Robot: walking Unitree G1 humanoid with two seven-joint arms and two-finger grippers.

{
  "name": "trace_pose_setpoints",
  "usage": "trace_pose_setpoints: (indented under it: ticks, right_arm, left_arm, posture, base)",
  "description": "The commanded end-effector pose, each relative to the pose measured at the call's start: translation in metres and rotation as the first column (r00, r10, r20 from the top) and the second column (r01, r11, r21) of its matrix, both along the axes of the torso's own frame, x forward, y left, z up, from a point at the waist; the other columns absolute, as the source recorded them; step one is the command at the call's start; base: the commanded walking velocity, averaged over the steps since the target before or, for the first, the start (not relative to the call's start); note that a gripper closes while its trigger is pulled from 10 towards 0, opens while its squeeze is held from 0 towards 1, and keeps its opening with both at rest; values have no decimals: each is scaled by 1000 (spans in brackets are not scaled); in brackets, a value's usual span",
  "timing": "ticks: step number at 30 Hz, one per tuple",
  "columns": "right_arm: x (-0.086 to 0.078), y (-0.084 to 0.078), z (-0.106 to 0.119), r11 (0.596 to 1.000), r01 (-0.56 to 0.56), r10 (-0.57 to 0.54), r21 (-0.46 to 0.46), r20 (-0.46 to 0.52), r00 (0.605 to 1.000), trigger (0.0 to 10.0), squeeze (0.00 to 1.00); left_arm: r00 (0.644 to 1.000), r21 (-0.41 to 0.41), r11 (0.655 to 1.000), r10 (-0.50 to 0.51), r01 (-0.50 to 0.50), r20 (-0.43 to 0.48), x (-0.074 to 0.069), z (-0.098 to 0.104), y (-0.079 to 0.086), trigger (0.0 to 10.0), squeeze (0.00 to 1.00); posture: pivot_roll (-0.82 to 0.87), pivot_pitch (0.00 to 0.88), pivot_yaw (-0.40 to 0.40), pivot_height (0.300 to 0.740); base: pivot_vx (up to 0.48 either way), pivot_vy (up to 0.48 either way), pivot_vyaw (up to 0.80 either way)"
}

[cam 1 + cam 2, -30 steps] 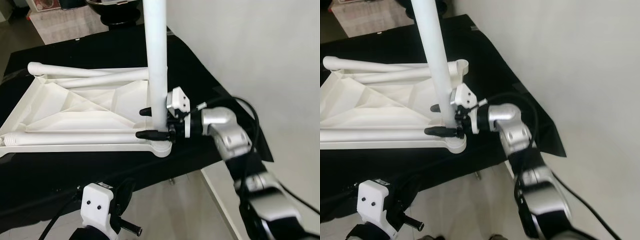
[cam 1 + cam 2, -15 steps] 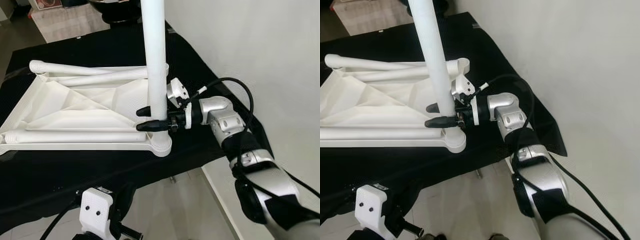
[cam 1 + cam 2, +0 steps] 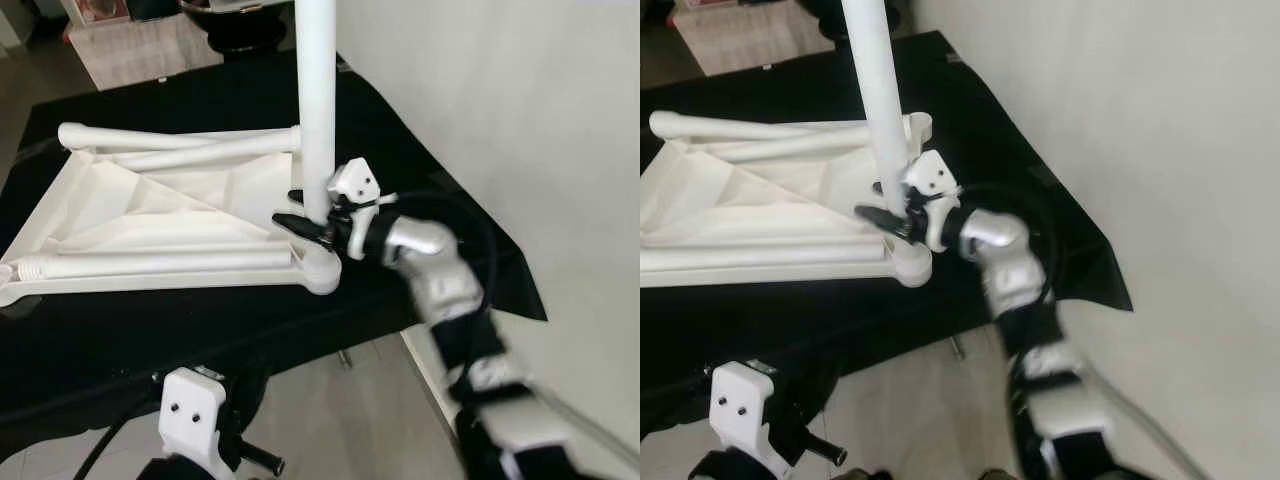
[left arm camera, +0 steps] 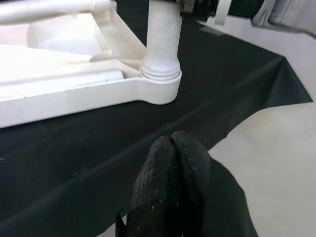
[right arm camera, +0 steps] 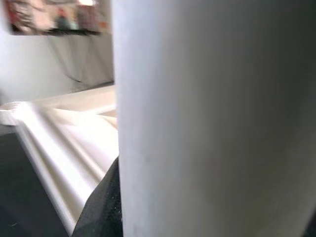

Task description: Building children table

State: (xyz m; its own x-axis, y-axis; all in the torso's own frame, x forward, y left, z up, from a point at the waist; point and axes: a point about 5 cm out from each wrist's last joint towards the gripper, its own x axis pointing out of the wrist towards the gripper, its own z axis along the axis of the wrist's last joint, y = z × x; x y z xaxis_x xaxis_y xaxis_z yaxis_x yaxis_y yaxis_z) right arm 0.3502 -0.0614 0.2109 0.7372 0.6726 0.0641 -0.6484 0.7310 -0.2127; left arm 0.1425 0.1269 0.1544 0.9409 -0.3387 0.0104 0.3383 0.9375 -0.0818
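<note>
A: What is the biggest thing here?

B: A black cloth (image 3: pixel 200 330) that covers a low surface. On it lies the white tabletop (image 3: pixel 150 215), upside down, so its ribs face up. I take this tabletop as the landmark.

A: Where are the legs?

B: One leg (image 3: pixel 316 100) stands upright in the socket (image 4: pixel 159 86) at the tabletop's corner nearest the robot's right arm. In the left wrist view its threaded end sits in that socket. Three more legs lie flat on the tabletop: two far legs (image 3: pixel 170 145) along the edge away from the robot, the near leg (image 3: pixel 150 262) along the edge toward the robot.

A: And the right gripper?

B: The right gripper (image 3: pixel 305 215) is just above that corner, and its two black fingers pinch the upright leg low down, one on each side. In the right wrist view the leg (image 5: pixel 212 118) is very close, with one finger (image 5: pixel 101 207) beside it.

A: The left one?

B: The left gripper (image 4: pixel 173 148) is off the tabletop, on the robot's side, over the cloth edge and well apart from the socket. Its fingers are pressed together and carry nothing.

A: Anything else?

B: A pale floor (image 3: pixel 330 420) below the cloth, and a white wall (image 3: pixel 500 100) beyond the tabletop's right side.
</note>
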Motion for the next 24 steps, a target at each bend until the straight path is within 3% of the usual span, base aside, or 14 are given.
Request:
trace_pose_setpoints:
  ticks: [1, 3, 11, 12, 13, 14, 15, 16, 17, 20, 21, 24]
  right_arm:
    - [-9, -10, -24, 984, 153, -158, -86, -51, 986, 0, 0]
    - [-36, 4, -25, 976, 203, -202, -77, 22, 979, 0, 0]
    - [-38, 16, -29, 969, 235, -234, -75, 19, 972, 0, 0]
    - [-38, 17, -29, 968, 239, -239, -75, 18, 971, 7333, 0]
    - [-38, 17, -29, 968, 239, -239, -75, 18, 971, 7333, 0]
    - [-37, 17, -27, 969, 237, -236, -73, 14, 972, 10000, 0]
    - [-39, 21, -21, 985, 165, -165, -50, 13, 986, 10000, 0]
    - [-39, 21, -21, 985, 165, -165, -50, 13, 986, 10000, 0]
    - [-40, 23, -16, 996, 84, -84, -17, -7, 996, 10000, 1000]
    - [-39, 21, 2, 993, -107, 106, 41, 25, 994, 10000, 1000]
    - [-39, 21, 2, 993, -107, 106, 41, 25, 994, 10000, 1000]
    - [-37, 14, 15, 942, -336, 337, -26, 66, 939, 10000, 1000]
  left_arm:
    - [999, 7, 1000, 2, -1, -49, -1, -8, 3, 10000, 0]
    - [999, 10, 1000, -7, 8, -48, 3, -10, 4, 10000, 0]
    - [999, 27, 1000, 7, -6, -42, 8, -13, 6, 10000, 0]
    - [999, 27, 1000, 8, -7, -41, 8, -13, 6, 10000, 0]
    - [999, 27, 1000, 8, -7, -41, 8, -13, 6, 10000, 0]
    - [999, 26, 1000, 9, -8, -41, 9, -13, 6, 10000, 0]
    - [999, 24, 1000, 7, -6, -40, 9, -13, 6, 10000, 0]
    - [999, 24, 1000, 7, -6, -40, 9, -13, 6, 10000, 0]
    - [999, 22, 1000, 5, -4, -39, 9, -13, 5, 10000, 0]
    - [999, 17, 1000, 1, -1, -38, 9, -12, 4, 10000, 0]
    - [999, 17, 1000, 1, -1, -38, 9, -12, 4, 10000, 0]
    - [999, 14, 1000, 3, -2, -35, 8, -11, 3, 10000, 0]
  posture:
    - [42, 193, 58, 740]
    - [39, 165, 64, 740]
    - [52, 140, 50, 740]
    - [52, 140, 50, 740]
    - [52, 140, 50, 740]
    - [52, 140, 50, 740]
    - [50, 138, 47, 740]
    - [50, 138, 47, 740]
    - [48, 141, 46, 740]
    - [51, 144, 42, 740]
    - [51, 144, 42, 740]
    - [59, 161, 32, 740]
  base:
    - [0, 0, 0]
    - [0, 0, 0]
    - [0, 0, 0]
    - [0, 0, 0]
    - [0, 0, 0]
    - [0, 0, 0]
    - [0, 0, 0]
    - [0, 0, 0]
    - [0, 0, 0]
    - [0, 0, 0]
    - [0, 0, 0]
    - [0, 0, 0]
